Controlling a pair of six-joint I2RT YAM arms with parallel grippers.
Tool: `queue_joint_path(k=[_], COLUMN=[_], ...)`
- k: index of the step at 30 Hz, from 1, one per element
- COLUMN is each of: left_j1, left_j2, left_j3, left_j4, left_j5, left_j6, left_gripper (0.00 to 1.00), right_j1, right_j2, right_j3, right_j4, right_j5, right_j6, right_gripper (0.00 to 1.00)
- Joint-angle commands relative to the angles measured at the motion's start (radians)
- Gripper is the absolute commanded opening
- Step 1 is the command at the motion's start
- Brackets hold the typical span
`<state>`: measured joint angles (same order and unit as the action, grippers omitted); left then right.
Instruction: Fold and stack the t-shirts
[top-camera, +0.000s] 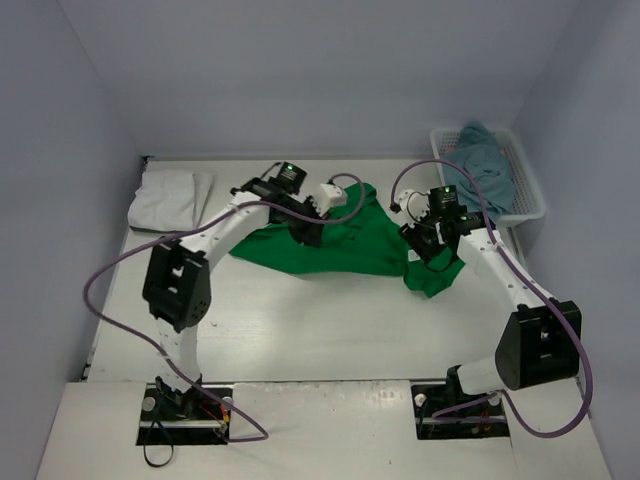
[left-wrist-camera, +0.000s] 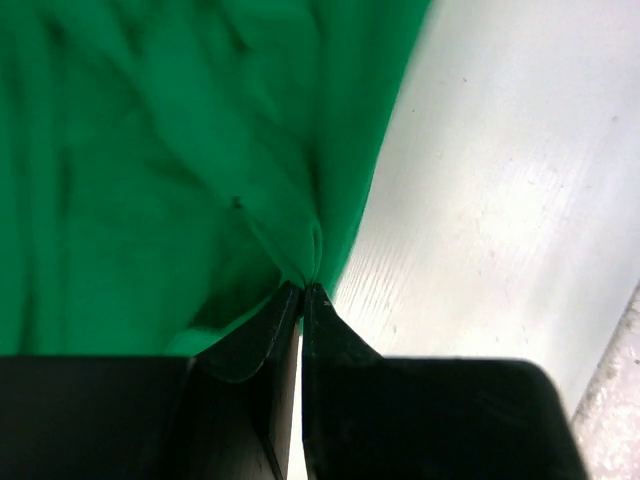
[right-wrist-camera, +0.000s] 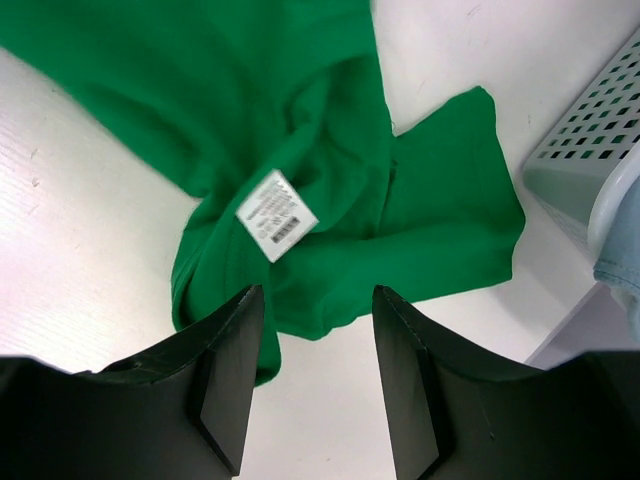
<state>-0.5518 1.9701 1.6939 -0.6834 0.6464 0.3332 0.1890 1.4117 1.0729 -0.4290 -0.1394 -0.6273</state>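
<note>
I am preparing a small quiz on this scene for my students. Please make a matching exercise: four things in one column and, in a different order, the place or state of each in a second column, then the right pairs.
Column 1
1. green t-shirt
2. teal-blue t-shirt
3. white t-shirt
4. left hand

Column 2
A. in the white basket
B. shut on a pinch of green cloth
C. at the far left corner of the table
D. crumpled in the middle of the table

Pairs: 1-D, 2-A, 3-C, 4-B

Bright green t-shirt (top-camera: 350, 240) with white label (right-wrist-camera: 276, 215), white t-shirt (top-camera: 170, 198), teal-blue t-shirt (top-camera: 485, 165), white lattice basket (top-camera: 527, 165), white table (top-camera: 300, 330).
</note>
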Motion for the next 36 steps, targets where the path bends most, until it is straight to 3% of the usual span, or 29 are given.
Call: queue_joint_path(k=[1,7,11,17,28,36], left_j1=[0.087,0.155,0.153,0.15,0.145,0.145], left_j2=[-0.189,-0.391,-0.435,-0.458,-0.363,-0.355], left_j3=[-0.002,-0.143,-0.198,-0.355,-0.355,-0.372], left_j4=[-0.065,-0.14,-0.298,-0.338,-0.392,-0.395], left_j5=[0.039,0.113,0.215,0.277,0.349,0.36], left_j6=[0.026,0.044,0.108,0.165,0.216,0.227], left_gripper=[0.0,0.0,0.0,0.0,0.03,0.05], right_j1=[0.0,0.013,0.03,0.064,0.164,0.223], right_j2=[-0.039,-0.062,-0.059,0.027,0.417,0.607], right_j3=[0.016,0.009,0.01,0.061,0.323,0.473], right_j4=[0.021,0.013,0.009,0.01,0.001,-0.016], right_j5=[-0.011,-0.003,-0.003,-0.086,-0.458,-0.58], right_j6=[0.015,0.024,0.031,0.038,-0.026,-0.058], right_gripper=[0.44,0.44,0.45,0.5,0.53,0.57])
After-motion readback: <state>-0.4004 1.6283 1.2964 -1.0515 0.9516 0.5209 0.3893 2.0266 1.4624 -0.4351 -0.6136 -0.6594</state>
